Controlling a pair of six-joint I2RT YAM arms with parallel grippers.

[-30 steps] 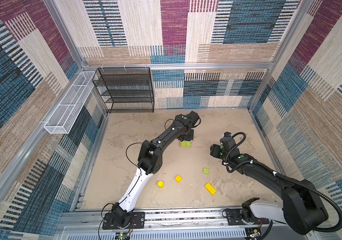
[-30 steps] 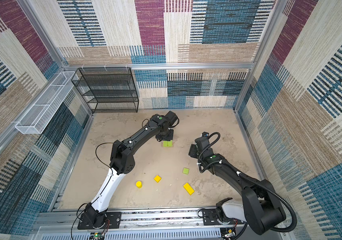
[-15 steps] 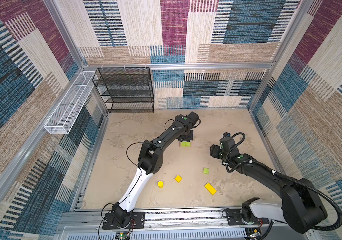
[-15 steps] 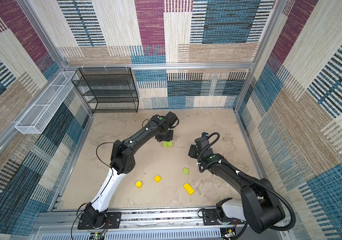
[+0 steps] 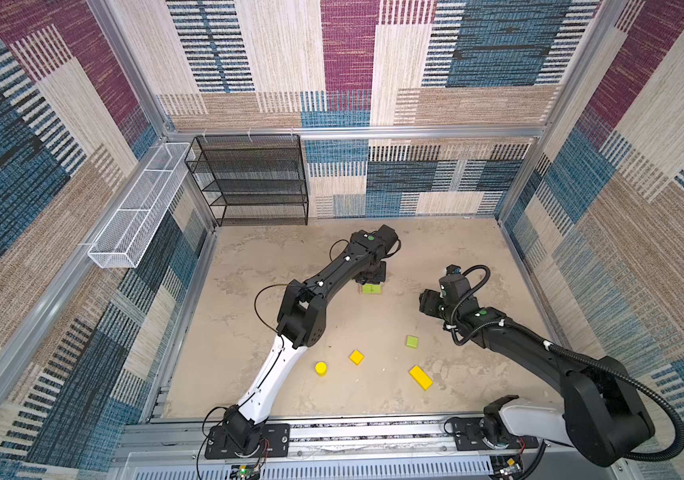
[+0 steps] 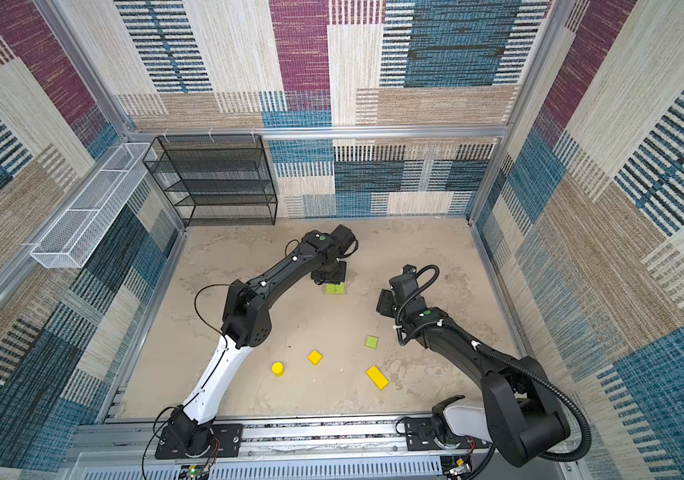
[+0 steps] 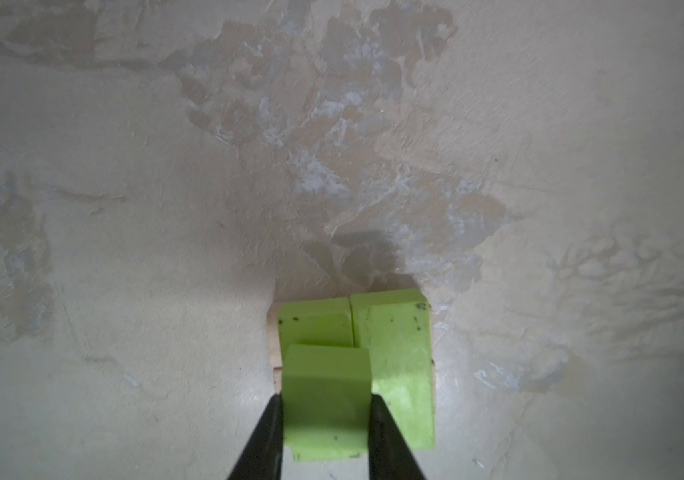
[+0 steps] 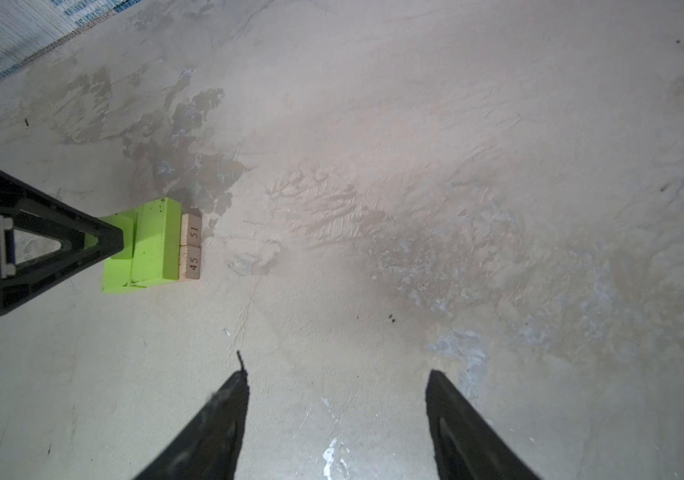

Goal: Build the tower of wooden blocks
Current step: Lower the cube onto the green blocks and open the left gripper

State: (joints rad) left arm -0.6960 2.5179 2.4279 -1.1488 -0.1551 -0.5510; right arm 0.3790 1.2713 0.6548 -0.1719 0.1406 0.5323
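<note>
The tower (image 5: 371, 289) stands on the worktop (image 5: 240, 299) a little behind its middle, about midway between the side edges. Lowest are two tan planks (image 8: 191, 232) laid side by side as a broad, flat footing. Across them lie two long lime-green blocks (image 7: 400, 353), touching along their length so that they make one level deck.

Above that deck the left gripper (image 7: 325, 401) holds a lime-green cube (image 7: 323, 422). Its fingers (image 7: 261, 440) are clamped on two opposite faces from above — a hold that leaves the underside free to seat flat. The cube hangs mostly over one long block, which probably keeps room for its twin. Whether it already rests on the deck I cannot tell.

The plank ends that show in the right wrist view carry small printed numbers, "51" and "45". No other writing can be read.

The right gripper (image 8: 338, 376) hovers over bare worktop beside the tower, toward the right edge, with its fingers (image 8: 215, 424) apart and nothing between them — seemingly kept out of the way.

Nearer the front edge lie a second lime-green cube (image 5: 411, 342), a yellow cube (image 5: 356, 357), a yellow cylinder (image 5: 320, 368) and a yellow bar (image 5: 420, 377). They are well apart from one another, so each can be taken singly.
</note>
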